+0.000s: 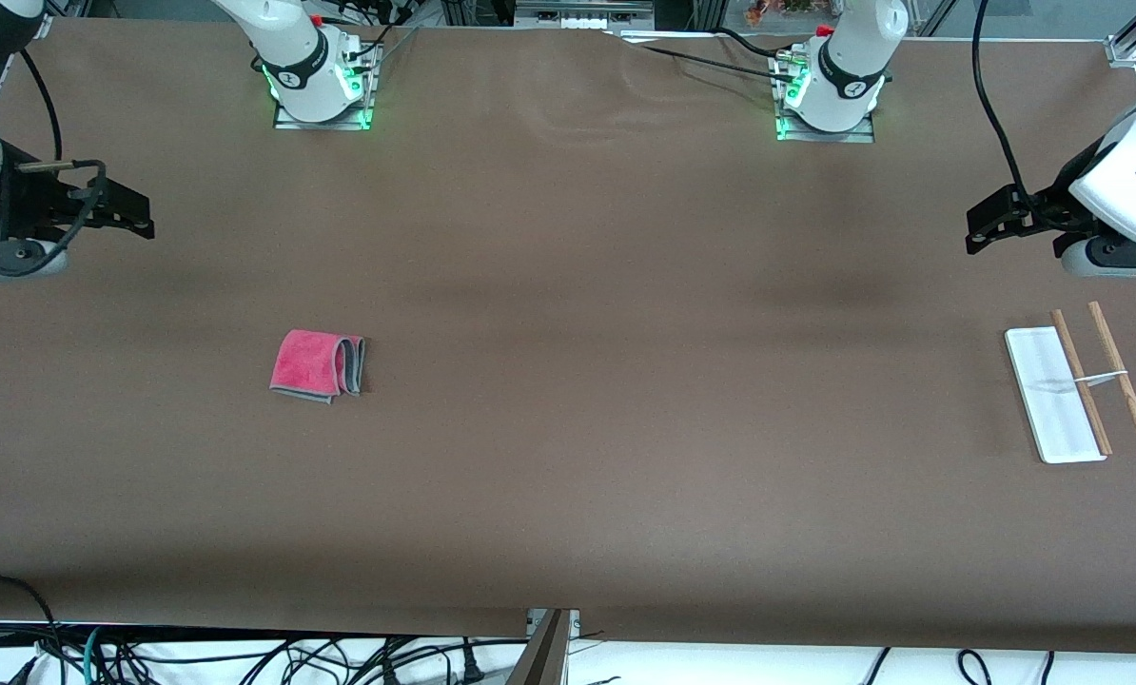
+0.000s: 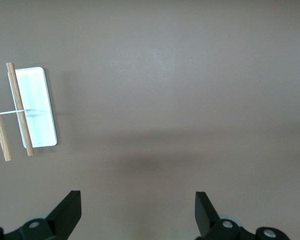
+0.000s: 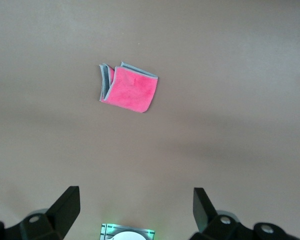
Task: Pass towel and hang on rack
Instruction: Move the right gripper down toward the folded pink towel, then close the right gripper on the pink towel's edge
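Observation:
The towel [image 1: 318, 364] is a folded pink-red cloth with grey edging, lying flat on the brown table toward the right arm's end; it also shows in the right wrist view [image 3: 128, 88]. The rack [image 1: 1077, 384] has a white flat base, two brown rods and a thin metal crosspiece, and lies toward the left arm's end; it also shows in the left wrist view [image 2: 24, 109]. My right gripper [image 1: 135, 217] is open and empty, raised at the table's end, apart from the towel. My left gripper [image 1: 982, 226] is open and empty, raised above the table near the rack.
The two arm bases [image 1: 321, 81] [image 1: 830, 90] stand along the table's edge farthest from the front camera. Cables lie below the table's near edge [image 1: 244, 656]. The brown table cover [image 1: 568, 381] is bare between towel and rack.

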`<action>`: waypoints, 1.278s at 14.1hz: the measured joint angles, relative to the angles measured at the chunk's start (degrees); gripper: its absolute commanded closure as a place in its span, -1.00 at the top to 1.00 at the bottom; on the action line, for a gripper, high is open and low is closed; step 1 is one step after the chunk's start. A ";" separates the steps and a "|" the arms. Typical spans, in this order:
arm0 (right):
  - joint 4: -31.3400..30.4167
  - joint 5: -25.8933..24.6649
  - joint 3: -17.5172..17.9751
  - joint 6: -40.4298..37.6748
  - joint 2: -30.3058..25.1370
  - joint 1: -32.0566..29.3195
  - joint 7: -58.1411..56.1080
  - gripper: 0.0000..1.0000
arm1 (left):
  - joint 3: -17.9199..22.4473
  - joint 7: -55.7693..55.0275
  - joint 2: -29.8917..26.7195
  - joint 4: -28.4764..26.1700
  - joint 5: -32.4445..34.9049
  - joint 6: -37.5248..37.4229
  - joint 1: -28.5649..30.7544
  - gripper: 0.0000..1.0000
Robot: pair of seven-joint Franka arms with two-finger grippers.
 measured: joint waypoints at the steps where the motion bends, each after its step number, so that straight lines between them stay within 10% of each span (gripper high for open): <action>1: -0.02 0.00 0.14 0.39 0.72 0.45 0.01 1.00 | 0.02 0.00 0.02 0.00 0.00 0.00 0.02 1.00; 18: -0.83 -1.70 0.29 21.29 24.07 10.13 0.77 1.00 | -0.13 0.00 0.03 0.00 0.00 0.00 0.01 1.00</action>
